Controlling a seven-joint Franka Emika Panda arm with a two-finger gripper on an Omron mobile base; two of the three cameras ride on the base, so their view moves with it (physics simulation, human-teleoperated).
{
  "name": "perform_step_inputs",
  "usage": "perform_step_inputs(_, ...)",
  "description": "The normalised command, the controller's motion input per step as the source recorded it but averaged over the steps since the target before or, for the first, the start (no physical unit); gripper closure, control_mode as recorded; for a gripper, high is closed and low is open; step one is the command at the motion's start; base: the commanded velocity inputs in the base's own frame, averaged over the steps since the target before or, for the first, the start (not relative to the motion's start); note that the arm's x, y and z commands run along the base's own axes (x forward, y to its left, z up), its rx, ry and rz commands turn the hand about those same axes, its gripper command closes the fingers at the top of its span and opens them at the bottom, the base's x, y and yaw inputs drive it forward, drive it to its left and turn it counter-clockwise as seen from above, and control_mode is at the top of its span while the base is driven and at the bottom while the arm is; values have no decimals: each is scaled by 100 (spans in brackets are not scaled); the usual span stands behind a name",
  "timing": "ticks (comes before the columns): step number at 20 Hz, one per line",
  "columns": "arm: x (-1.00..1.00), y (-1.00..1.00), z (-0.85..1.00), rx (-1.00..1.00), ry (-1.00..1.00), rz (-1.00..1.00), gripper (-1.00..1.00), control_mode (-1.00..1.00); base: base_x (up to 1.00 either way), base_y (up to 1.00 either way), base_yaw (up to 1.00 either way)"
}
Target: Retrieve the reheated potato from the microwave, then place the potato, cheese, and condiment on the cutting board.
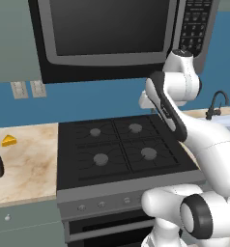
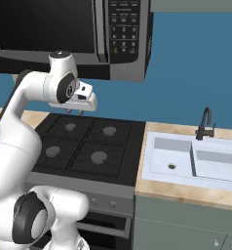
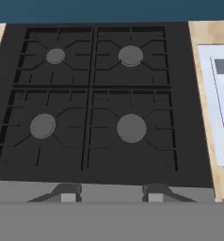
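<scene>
While the microwave (image 1: 107, 36) door stays shut at upper frame, the gripper (image 2: 74, 113) hovers empty over the stove (image 3: 92, 99), fingers wide apart.

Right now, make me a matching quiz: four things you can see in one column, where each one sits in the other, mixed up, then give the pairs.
Things:
1. microwave
2. cheese
3. tap
4. tool

Places:
A. behind the sink
B. on the counter left of the stove
C. on the wall above the stove
D. in the air over the burners

Pairs: 1-C, 2-B, 3-A, 4-D
</scene>
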Motion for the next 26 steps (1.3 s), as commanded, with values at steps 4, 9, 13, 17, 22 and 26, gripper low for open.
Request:
perform_step_inputs(4, -12, 0, 0, 3, 0, 0, -100, -100, 0, 0, 0)
perform_step_inputs(9, -13, 0, -8, -1, 0, 0, -100, -100, 0, 0, 0)
perform_step_inputs(13, -26, 0, 1, -1, -24, 0, -100, -100, 0, 0, 0)
perform_step_inputs(17, -28, -13, 26, -5, -55, 9, -100, -100, 0, 0, 0)
perform_step_inputs(22, -19, -19, 44, -3, -39, 4, -100, -100, 0, 0, 0)
perform_step_inputs(26, -12, -21, 51, 0, -19, 4, -100, -100, 0, 0, 0)
